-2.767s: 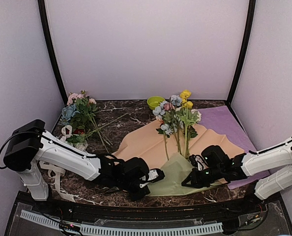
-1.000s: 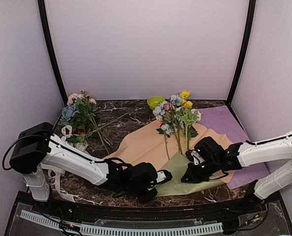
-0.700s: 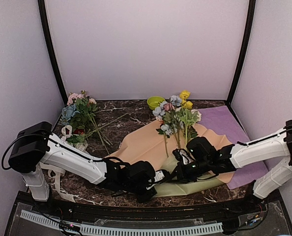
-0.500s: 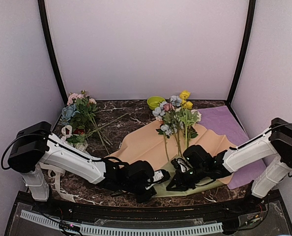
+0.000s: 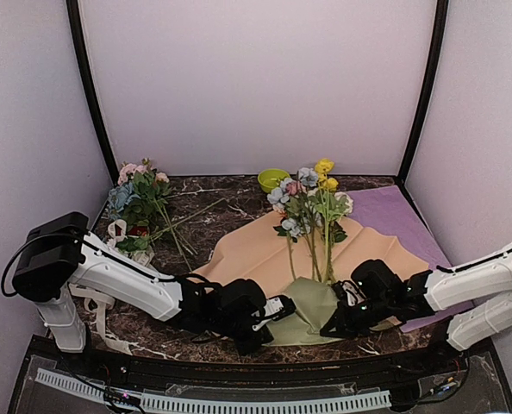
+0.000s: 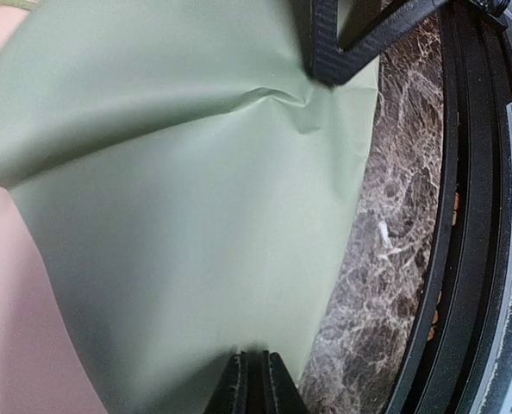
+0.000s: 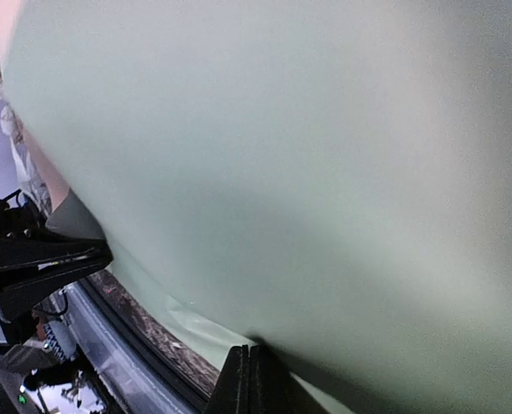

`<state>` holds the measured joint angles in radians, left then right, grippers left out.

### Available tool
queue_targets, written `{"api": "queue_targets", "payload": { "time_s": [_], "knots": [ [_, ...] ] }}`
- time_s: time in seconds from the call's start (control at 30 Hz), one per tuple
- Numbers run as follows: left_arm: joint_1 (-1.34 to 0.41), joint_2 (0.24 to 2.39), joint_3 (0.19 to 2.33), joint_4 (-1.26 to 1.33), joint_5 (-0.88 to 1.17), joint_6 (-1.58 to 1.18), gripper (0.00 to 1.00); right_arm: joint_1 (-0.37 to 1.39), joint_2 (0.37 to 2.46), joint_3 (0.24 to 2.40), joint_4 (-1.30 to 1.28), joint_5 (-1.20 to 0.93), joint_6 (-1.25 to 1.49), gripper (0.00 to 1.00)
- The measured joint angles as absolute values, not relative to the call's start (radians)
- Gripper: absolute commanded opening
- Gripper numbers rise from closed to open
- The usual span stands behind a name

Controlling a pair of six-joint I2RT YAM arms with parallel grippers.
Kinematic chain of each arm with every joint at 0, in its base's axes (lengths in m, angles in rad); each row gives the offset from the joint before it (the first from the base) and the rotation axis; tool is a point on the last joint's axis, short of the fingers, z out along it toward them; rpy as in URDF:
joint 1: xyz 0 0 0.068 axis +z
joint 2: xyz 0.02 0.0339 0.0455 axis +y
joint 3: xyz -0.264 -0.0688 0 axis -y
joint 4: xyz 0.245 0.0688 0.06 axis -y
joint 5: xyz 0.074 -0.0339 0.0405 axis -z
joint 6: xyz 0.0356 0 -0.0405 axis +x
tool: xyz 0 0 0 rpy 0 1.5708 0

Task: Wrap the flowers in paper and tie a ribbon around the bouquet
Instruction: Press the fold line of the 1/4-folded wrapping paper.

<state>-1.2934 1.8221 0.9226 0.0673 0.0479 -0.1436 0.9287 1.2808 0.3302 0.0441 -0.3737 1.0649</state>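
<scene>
The flowers (image 5: 312,207) lie with their stems on the peach sheet (image 5: 252,250), and the stem ends reach the sage-green paper (image 5: 303,306). My left gripper (image 5: 282,304) is shut on that green sheet's near left edge, its jaws (image 6: 252,358) pinching the paper (image 6: 196,198). On the near right, my right gripper (image 5: 329,329) is shut on the same sheet; its jaws (image 7: 249,352) close on the paper (image 7: 282,155), which arches up over them. The cream ribbon (image 5: 101,323) lies by the left arm's base. No wrapped bouquet is in view.
A purple sheet (image 5: 402,216) lies under the peach one at the right. A green bowl (image 5: 271,178) stands at the back. A loose leafy flower cluster (image 5: 140,203) lies at the back left. The table's front rail (image 6: 463,259) runs close to both grippers.
My right gripper swept left across the green sheet toward the left gripper, then drew back to the right. The green sheet now looks narrower and bunched. The left gripper has barely moved.
</scene>
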Motion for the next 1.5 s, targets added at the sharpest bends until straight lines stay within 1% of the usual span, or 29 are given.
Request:
{"api": "queue_targets", "payload": {
  "time_s": [0.23, 0.47, 0.6, 0.9, 1.13, 1.3, 1.5],
  "knots": [
    [-1.287, 1.821, 0.919, 0.072, 0.054, -0.144, 0.07, 0.882, 1.112, 0.332, -0.227, -0.264, 1.048, 0.00],
    [-1.277, 1.821, 0.919, 0.072, 0.057, -0.143, 0.07, 0.879, 1.082, 0.417, -0.514, -0.161, 1.041, 0.00],
    [-1.271, 1.821, 0.919, 0.072, 0.065, -0.143, 0.07, 0.878, 1.117, 0.478, -0.665, -0.097, 1.033, 0.00],
    [-1.259, 1.815, 0.918, 0.062, 0.077, -0.142, 0.07, 0.902, 1.271, 0.603, -0.845, -0.017, 1.032, 0.00],
    [-1.253, 1.813, 0.915, 0.061, 0.088, -0.139, 0.07, 0.947, 1.366, 0.665, -0.953, 0.034, 1.058, 0.00],
    [-1.252, 1.813, 0.915, 0.061, 0.091, -0.137, 0.07, 0.973, 1.469, 0.729, -1.031, 0.079, 1.080, 0.00],
    [-1.248, 1.813, 0.915, 0.061, 0.099, -0.137, 0.07, 1.002, 1.567, 0.781, -1.107, 0.178, 1.120, 0.00]
  ]
}}
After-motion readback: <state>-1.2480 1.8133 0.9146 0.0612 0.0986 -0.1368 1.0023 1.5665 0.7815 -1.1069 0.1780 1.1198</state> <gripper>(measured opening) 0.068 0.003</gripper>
